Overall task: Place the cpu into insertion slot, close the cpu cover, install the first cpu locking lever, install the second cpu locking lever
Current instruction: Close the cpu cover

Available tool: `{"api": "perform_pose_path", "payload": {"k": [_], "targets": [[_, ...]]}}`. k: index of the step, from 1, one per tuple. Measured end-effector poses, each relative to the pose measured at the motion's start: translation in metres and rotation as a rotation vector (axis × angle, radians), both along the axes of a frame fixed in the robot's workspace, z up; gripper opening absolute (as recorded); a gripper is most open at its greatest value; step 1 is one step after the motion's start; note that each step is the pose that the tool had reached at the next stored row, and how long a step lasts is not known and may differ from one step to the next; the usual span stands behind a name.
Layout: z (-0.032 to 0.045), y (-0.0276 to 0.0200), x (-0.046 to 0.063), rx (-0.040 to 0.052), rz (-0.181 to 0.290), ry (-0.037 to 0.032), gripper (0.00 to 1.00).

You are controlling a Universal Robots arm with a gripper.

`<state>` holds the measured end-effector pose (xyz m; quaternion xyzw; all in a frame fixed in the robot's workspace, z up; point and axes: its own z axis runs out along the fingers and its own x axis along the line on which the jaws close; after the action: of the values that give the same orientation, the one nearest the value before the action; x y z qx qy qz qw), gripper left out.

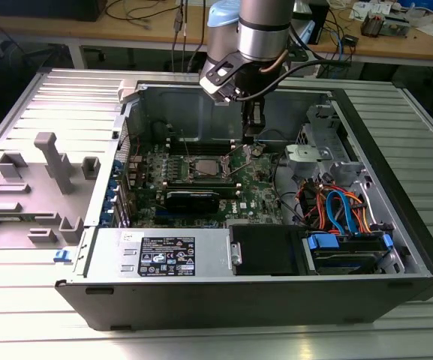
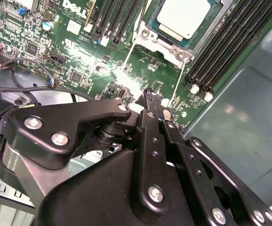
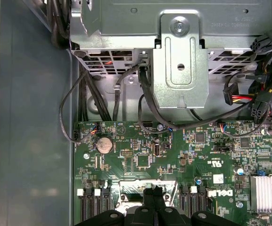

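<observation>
Hanging inside the open computer case [image 1: 201, 105], the gripper [image 1: 251, 136] has its two fingers [image 3: 150, 200] pressed together, and nothing shows between them. In the second wrist view the chip [image 2: 183, 16] lies flat in the socket [image 2: 164, 43], silver top up, apart from the gripper. In the exterior view the gripper's tip stands just over the green board [image 1: 265, 187], near the socket, at about two o'clock from it.
</observation>
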<state>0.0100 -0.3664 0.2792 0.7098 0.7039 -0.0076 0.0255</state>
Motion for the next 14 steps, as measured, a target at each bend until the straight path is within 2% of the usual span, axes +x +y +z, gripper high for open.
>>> {"api": "perform_pose_path", "payload": {"k": [7, 14], "targets": [[0.0000, 0.0000, 0.000, 0.0002, 0.000, 0.0000, 0.11], [-0.0006, 0.0000, 0.012, 0.0001, 0.000, 0.0008, 0.11]]}}
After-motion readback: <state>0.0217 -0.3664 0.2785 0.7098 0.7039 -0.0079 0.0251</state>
